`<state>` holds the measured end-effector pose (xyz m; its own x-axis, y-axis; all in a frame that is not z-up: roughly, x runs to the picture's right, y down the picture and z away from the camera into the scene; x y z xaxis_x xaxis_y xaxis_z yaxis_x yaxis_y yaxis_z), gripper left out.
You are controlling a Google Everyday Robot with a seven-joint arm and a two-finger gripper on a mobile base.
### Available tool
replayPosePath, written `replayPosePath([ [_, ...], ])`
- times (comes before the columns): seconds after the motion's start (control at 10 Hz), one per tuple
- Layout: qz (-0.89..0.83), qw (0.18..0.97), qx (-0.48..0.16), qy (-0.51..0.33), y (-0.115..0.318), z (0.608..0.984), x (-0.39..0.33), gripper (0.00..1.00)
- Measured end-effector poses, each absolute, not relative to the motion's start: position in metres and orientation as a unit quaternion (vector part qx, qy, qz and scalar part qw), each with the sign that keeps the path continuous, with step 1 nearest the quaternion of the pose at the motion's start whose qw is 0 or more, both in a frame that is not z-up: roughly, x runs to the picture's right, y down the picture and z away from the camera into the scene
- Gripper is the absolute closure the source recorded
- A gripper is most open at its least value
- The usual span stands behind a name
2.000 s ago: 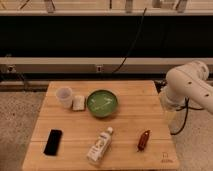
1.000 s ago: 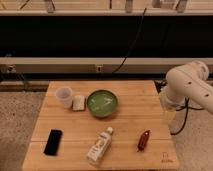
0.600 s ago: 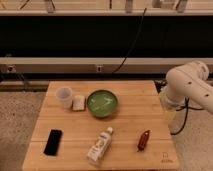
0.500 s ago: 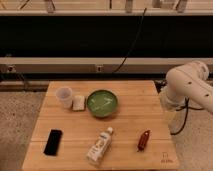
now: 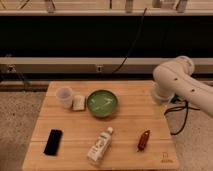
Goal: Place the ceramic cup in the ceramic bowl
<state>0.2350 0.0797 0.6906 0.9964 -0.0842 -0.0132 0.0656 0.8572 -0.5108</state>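
Observation:
The ceramic cup [image 5: 64, 97] is small, pale white and handleless. It stands upright at the back left of the wooden table [image 5: 127, 127]. The green ceramic bowl [image 5: 102, 104] sits to its right near the table's middle, with a small white blocky object [image 5: 78, 103] between them. The bowl holds nothing. My white arm [image 5: 175, 82] hangs over the table's right back corner, well right of the bowl. My gripper is open.
A white labelled bottle [image 5: 99, 146] lies on its side at the front middle. A black phone [image 5: 53, 142] lies at the front left. A small red-brown object [image 5: 144, 140] lies at the front right. Cables hang behind the table.

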Motion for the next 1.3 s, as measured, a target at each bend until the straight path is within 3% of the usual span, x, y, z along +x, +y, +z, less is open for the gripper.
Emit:
replayPosePath([
  [1.3, -0.187, 0.954, -0.235, 0.002, 0.025, 0.703, 0.104, 0.2],
])
